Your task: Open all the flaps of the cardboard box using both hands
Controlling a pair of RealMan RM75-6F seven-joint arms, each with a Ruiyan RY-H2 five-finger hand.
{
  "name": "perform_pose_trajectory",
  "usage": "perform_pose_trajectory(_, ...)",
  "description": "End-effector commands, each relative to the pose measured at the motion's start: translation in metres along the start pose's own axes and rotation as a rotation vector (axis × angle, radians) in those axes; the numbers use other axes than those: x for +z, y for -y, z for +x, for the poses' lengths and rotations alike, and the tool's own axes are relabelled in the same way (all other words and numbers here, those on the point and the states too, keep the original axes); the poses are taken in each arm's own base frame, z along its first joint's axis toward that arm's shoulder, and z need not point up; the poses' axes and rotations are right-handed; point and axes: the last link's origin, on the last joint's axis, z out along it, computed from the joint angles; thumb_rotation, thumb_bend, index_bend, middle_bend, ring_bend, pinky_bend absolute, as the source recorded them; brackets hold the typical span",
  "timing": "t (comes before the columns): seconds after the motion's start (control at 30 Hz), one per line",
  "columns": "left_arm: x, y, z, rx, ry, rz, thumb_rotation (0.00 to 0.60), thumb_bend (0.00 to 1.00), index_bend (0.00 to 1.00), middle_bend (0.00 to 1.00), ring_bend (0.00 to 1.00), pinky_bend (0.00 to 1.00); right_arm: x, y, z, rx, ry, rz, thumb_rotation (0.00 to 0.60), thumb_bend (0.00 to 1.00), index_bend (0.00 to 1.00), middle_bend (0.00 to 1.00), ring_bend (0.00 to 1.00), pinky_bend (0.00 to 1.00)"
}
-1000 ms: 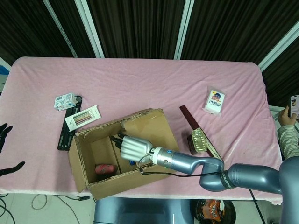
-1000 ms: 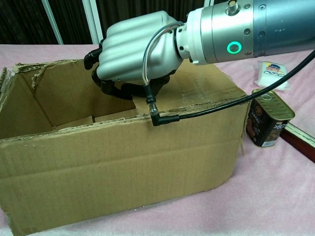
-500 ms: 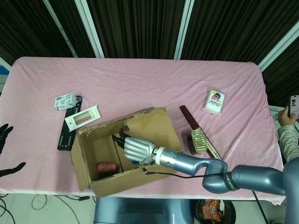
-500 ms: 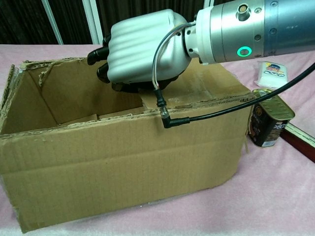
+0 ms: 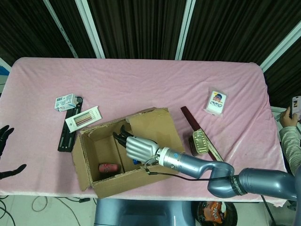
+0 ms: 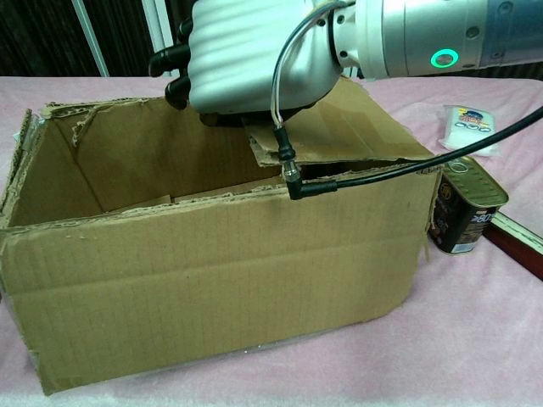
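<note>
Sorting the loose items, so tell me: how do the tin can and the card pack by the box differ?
The tin can is gold-topped with dark sides; the card pack is white with a colourful picture. The can stands upright close to the cardboard box; the pack lies flat, farther back and apart. The can is taller, the pack thin. Both rest on the pink cloth, right of the box.

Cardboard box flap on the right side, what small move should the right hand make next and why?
Probably keep lifting and swing the right flap outward: the right hand is under its torn edge, and it still slants over the cardboard box opening.
</note>
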Motion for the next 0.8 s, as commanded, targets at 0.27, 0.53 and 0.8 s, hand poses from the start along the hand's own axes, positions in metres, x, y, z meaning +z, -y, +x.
perform_pose_trajectory(0.27,-0.001,-0.001,0.002,-0.005,0.001,-0.006,0.6,0.1,0.0,0.0,0.0,0.03,-0.009,-0.018,0.006,-0.076,0.017,-0.062,0.6,0.71,0.64,0.2,0.07,0.22)
perform_pose_trajectory(0.53,-0.002,-0.002,0.002,-0.004,0.002,-0.01,0.6,0.1,0.0,0.0,0.0,0.03,-0.017,-0.036,0.011,-0.131,0.033,-0.111,0.6,0.56,0.61,0.16,0.05,0.22)
perform_pose_trajectory(0.8,-0.003,-0.003,0.004,-0.003,0.002,-0.01,0.6,0.1,0.0,0.0,0.0,0.03,-0.026,-0.053,0.01,-0.183,0.076,-0.15,0.6,0.47,0.56,0.16,0.05,0.22)
